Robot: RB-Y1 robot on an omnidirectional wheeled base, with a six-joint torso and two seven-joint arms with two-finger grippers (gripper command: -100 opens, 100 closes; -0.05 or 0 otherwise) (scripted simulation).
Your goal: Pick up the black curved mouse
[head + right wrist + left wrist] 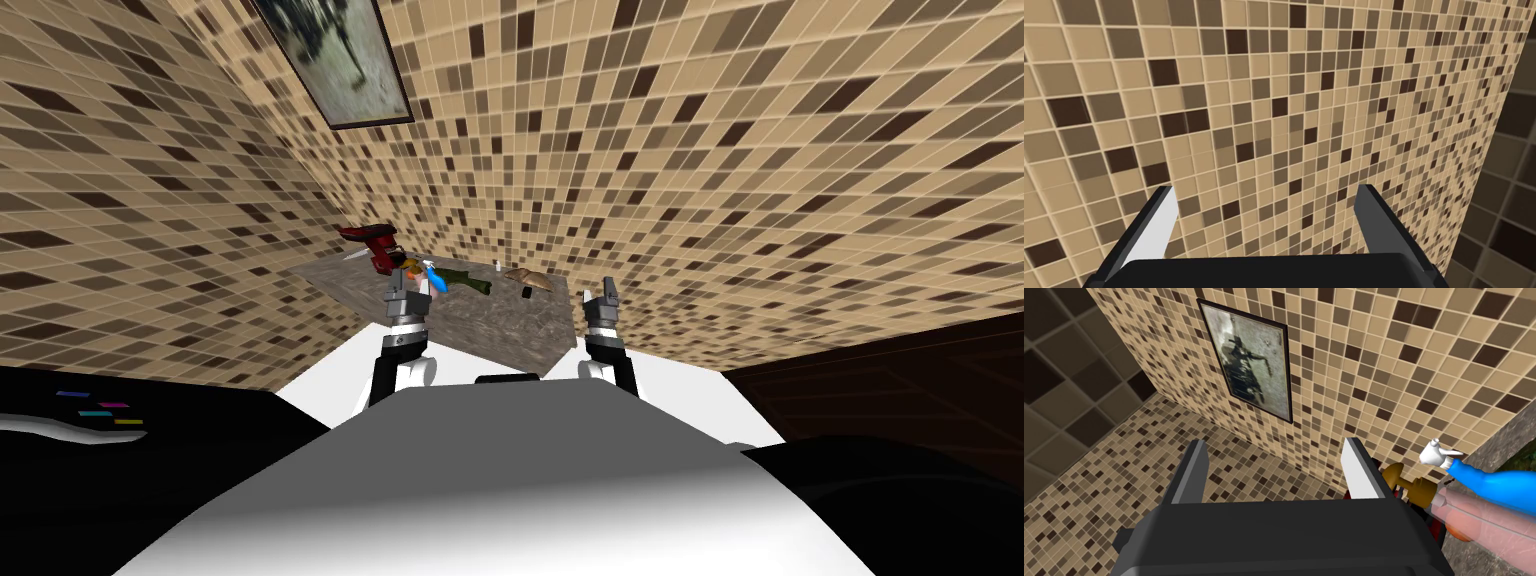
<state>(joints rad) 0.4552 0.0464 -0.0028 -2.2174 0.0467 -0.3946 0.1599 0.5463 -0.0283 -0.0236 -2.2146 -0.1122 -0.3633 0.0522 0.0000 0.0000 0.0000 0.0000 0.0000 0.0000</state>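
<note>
Head view: the black curved mouse [525,293] lies toward the tabletop's [500,325] far right corner, just beside a tan domed thing [528,277]. It is small, dark and low, and its curve is too small to judge. The left pincer [408,290] and right pincer [600,295] are held up near the front edge, probably a ready pose. The right one is nearer the mouse.

Left wrist view: fingers [1191,473] spread wide, empty — a blue bottle [1499,484] is close by.

Right wrist view: fingers [1374,220] wide apart — holding nothing.
</note>
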